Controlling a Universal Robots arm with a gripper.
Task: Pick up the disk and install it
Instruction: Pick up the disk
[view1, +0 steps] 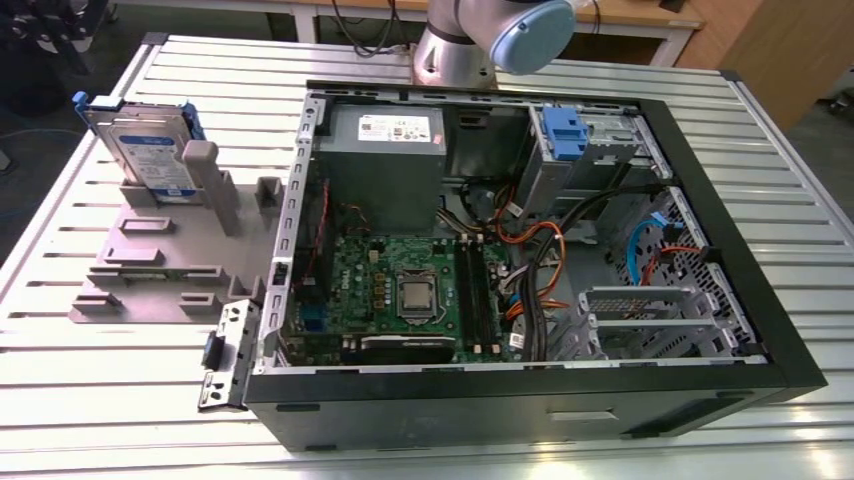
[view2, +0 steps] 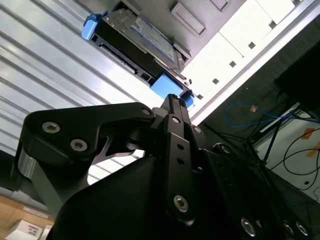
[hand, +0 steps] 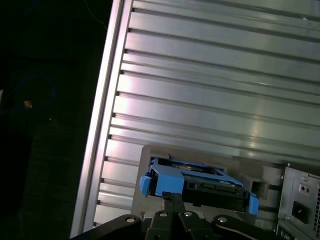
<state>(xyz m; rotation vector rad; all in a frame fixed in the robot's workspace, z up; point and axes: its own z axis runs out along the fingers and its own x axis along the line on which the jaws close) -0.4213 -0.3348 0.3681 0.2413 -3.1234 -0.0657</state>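
The disk (view1: 140, 150) stands on edge in a grey stand (view1: 147, 265), its white-and-blue label, print unreadable, facing the exterior camera. The gripper (hand: 172, 199), apart from it, is pinched closed, empty.

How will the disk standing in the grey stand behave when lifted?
The disk looks rigid and metal-bodied, probably heavy for its size. Standing on edge in the grey stand, it may tip if nudged sideways. Smooth faces could slip.

One disk (view1: 144, 150), one computer case (view1: 507, 410)
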